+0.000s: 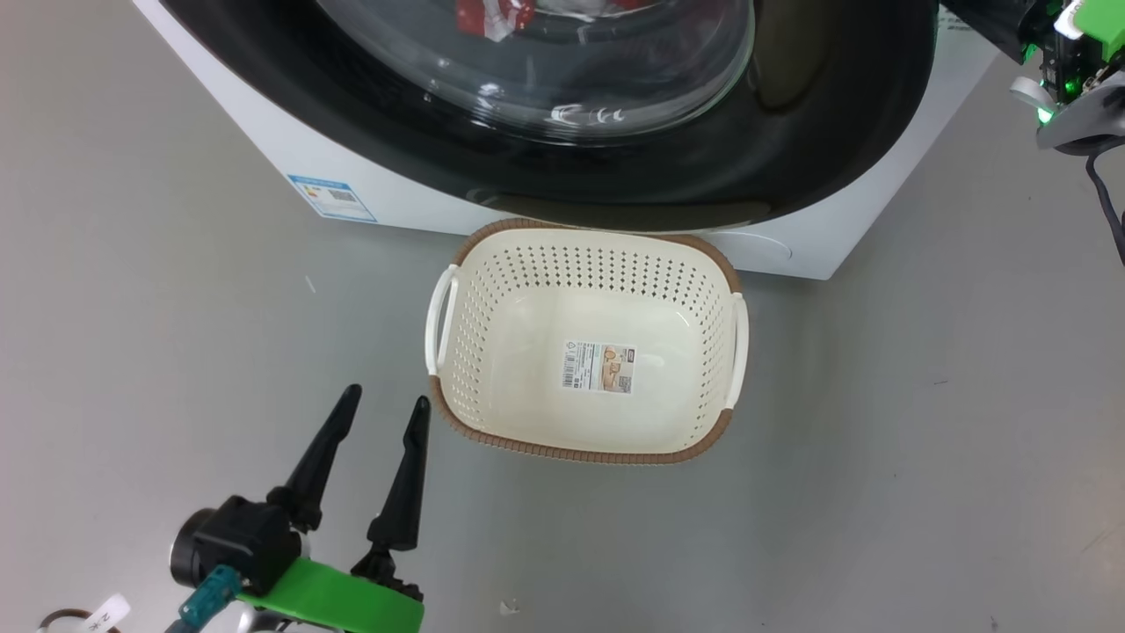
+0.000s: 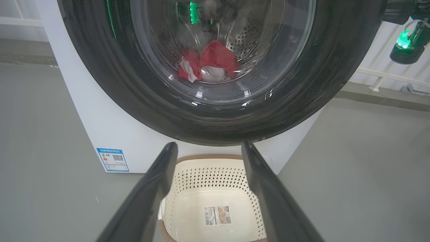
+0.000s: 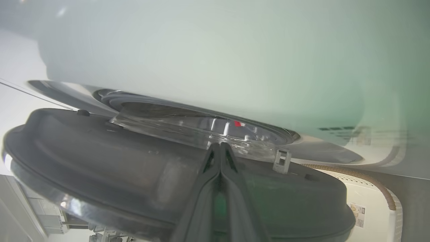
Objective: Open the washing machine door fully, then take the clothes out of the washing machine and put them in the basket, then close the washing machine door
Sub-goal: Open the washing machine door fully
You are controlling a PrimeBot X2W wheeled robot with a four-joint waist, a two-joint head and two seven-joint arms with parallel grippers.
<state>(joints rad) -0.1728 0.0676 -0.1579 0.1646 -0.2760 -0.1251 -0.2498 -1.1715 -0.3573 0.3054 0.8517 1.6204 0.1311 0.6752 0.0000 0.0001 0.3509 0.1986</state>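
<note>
The washing machine (image 1: 264,132) stands at the top of the head view. Its door (image 1: 835,132) has a black rim and a glass bowl and stands ajar. Red and white clothes (image 2: 215,60) lie in the drum, seen through the glass. The cream basket (image 1: 580,453) sits empty on the floor right before the machine. My left gripper (image 1: 387,396) hangs open left of the basket, holding nothing. My right gripper (image 3: 220,145) is shut, its tips in the gap between the door's inner side (image 3: 100,161) and the machine's front. The right wrist (image 1: 1068,88) shows beside the door's right edge.
Bare grey floor (image 1: 923,483) lies around the basket. A blue label (image 1: 332,198) marks the machine's lower left front. A dark cable (image 1: 1107,202) hangs from the right arm. White railing (image 2: 386,74) stands behind the machine on the right.
</note>
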